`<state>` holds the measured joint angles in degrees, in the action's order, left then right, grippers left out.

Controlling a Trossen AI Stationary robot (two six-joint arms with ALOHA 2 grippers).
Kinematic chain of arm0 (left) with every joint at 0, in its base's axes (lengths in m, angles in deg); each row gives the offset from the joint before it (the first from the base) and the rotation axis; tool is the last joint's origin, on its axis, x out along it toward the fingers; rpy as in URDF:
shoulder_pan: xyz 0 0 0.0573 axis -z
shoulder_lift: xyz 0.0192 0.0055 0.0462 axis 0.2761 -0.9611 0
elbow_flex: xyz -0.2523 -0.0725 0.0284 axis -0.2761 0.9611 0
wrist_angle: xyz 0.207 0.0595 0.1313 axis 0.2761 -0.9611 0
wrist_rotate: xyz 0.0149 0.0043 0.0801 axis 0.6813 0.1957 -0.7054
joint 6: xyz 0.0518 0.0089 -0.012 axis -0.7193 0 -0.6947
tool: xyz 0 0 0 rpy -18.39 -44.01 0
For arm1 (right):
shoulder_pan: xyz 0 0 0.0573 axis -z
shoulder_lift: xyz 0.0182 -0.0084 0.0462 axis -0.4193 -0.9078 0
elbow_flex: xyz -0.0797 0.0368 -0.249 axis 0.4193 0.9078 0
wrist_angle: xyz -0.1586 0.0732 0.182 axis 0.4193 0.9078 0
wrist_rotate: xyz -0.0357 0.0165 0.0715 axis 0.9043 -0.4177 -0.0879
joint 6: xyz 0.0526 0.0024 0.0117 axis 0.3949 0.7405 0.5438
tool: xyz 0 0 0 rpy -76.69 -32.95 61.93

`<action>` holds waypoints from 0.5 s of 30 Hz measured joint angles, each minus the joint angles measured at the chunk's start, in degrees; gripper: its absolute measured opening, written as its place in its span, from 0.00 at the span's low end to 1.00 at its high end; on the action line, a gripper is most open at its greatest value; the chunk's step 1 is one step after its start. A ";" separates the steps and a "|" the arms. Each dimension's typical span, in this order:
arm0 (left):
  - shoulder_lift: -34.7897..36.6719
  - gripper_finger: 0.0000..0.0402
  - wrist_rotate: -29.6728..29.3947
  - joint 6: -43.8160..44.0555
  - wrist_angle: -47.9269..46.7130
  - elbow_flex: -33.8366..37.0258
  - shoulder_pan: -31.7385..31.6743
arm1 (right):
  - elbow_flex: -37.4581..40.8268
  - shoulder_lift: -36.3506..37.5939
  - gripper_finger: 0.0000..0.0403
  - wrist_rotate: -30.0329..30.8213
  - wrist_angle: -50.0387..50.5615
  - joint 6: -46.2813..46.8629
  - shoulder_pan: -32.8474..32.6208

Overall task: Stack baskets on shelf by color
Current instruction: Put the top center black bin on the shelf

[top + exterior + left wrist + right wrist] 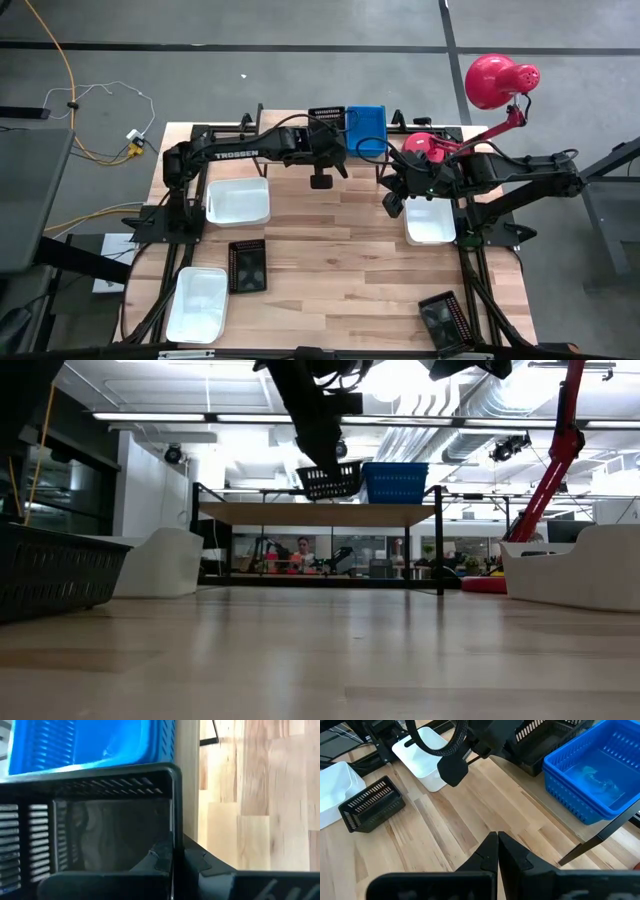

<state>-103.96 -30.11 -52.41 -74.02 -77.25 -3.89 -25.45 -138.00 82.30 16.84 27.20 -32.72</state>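
Note:
My left gripper [325, 150] reaches over the wood-topped shelf [300, 513] at the table's far side and is shut on a black slotted basket [327, 122]. In the low view the black basket [330, 482] is tilted just above the shelf top, next to a blue basket [395, 482] that stands on the shelf by its bottom. My right gripper [497, 847] is shut and empty, hovering over the tabletop near the shelf's right leg. My left gripper pinches the black basket's side wall [172, 820], the one facing the table's near edge, with one finger [155, 860] inside and one outside. The fingers come from above, slanting toward the right. The basket is tilted; whether it touches the shelf I cannot tell.
White baskets lie on the table at left [238, 200], near left [197, 302] and right [430, 222]. More black baskets lie at centre-left [247, 265] and near right [445, 318]. A red lamp [495, 80] stands beyond the right arm. Bare wood shows mid-table [340, 260].

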 joint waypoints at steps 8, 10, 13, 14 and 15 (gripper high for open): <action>-0.12 0.01 0.00 0.00 -0.06 0.01 -0.23 | 0.00 0.00 0.00 -0.02 -0.21 0.00 0.00; -0.12 0.03 0.00 -0.20 -0.08 0.01 -0.33 | 0.00 0.00 0.00 -0.02 -0.43 0.00 0.00; -0.12 0.10 -0.04 -0.94 -0.08 0.00 -0.57 | 0.00 0.00 0.00 -0.02 -0.42 0.00 0.00; -0.12 0.12 -0.04 -1.03 -0.08 0.00 -0.65 | 0.00 0.00 0.00 -0.02 -0.42 0.00 0.00; -0.12 0.14 -0.05 -1.01 -0.06 0.01 -0.70 | 0.00 0.00 0.00 -0.02 -0.42 0.00 0.00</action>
<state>-104.08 -30.16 -53.42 -74.08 -77.24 -4.59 -25.45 -138.00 82.28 16.43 27.20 -32.72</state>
